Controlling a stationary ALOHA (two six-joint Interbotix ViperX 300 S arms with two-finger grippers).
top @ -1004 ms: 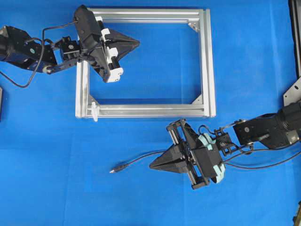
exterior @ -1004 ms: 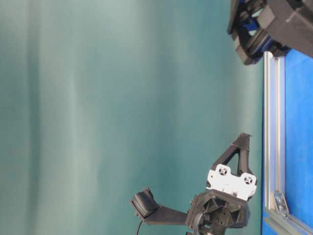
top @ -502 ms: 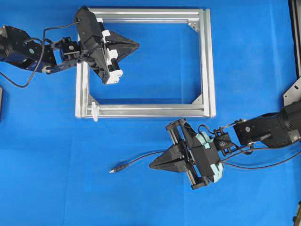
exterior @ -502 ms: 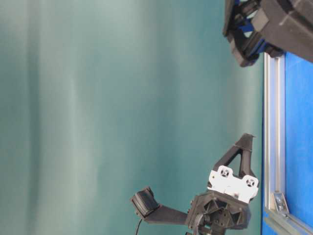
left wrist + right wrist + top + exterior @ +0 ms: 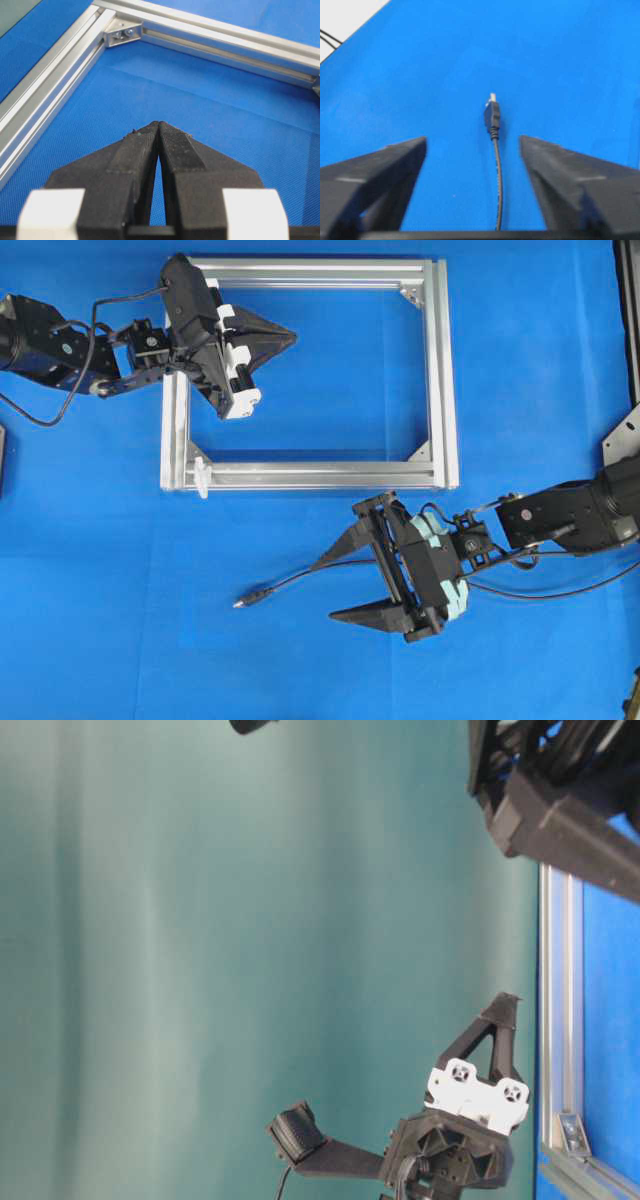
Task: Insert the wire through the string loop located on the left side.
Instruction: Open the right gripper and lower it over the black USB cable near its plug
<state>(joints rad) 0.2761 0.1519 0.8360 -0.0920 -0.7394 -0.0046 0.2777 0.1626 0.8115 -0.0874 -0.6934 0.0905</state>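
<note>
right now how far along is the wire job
Barely begun. Nothing is threaded: the wire lies loose on the cloth, plug short of the loop. In hand: right gripper open, straddling the wire. Left gripper shut over the frame. Grasping and threading remain.

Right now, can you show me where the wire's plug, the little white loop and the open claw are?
wire [image 5: 491, 115], right wrist view, on its plug.
string loop [image 5: 203, 476], overhead view, on the white string.
right gripper [image 5: 336, 588], overhead view, between its fingertips.
</note>
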